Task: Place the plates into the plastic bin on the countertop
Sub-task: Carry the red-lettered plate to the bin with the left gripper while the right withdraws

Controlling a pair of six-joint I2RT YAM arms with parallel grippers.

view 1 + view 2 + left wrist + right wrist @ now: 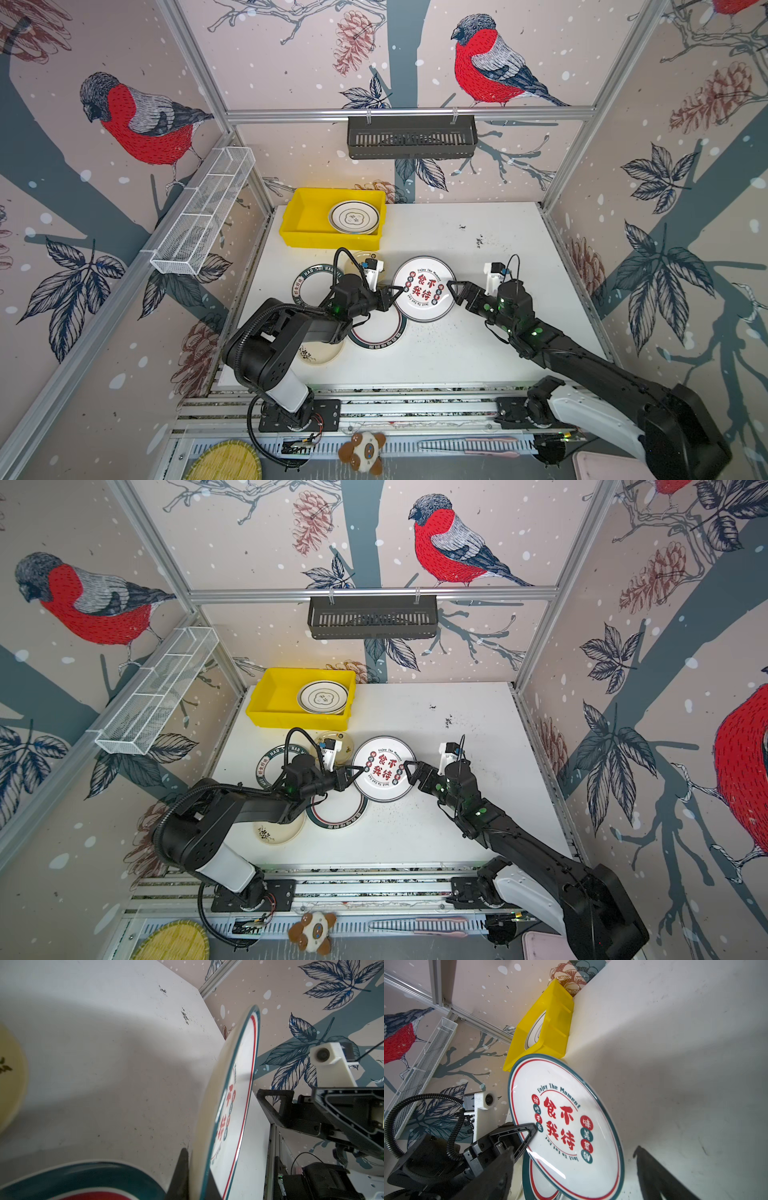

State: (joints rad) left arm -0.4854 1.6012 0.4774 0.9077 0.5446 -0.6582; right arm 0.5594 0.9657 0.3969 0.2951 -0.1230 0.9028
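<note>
The step in hand looks like the left arm carrying one plate to the bin alone. The left gripper [397, 291] is pressed together on the near rim of the white round plate with red Chinese writing and a green-and-red rim [424, 289]. It pinches that rim edge between both fingers. The plate is tilted and lifted off the white speckled surface [478, 353], as the left wrist view shows edge-on.

The right gripper [452, 290] sits at the plate's opposite rim, directly across from the left gripper. Its jaws are spread wide and grip nothing. I cannot tell whether a finger brushes the rim.

To do this well, the right gripper should draw straight back from the rim before the left arm swings, so that the open fingers do not catch the plate. A single pinch at the edge of a wide plate gives it leverage to droop or slip. The move should therefore be slow, with the plate kept clear of the green-rimmed plate [376, 332] lying just below the left gripper.

The bright yellow rectangular plastic bin [305, 216] stands beyond the left gripper, farther from its arm's base and a little to its left. It already holds a white plate with a dark rim [354, 217]. The carried plate must rise over the bin's near wall, level out, and be let go low over that plate or the bare half beside it.
</note>
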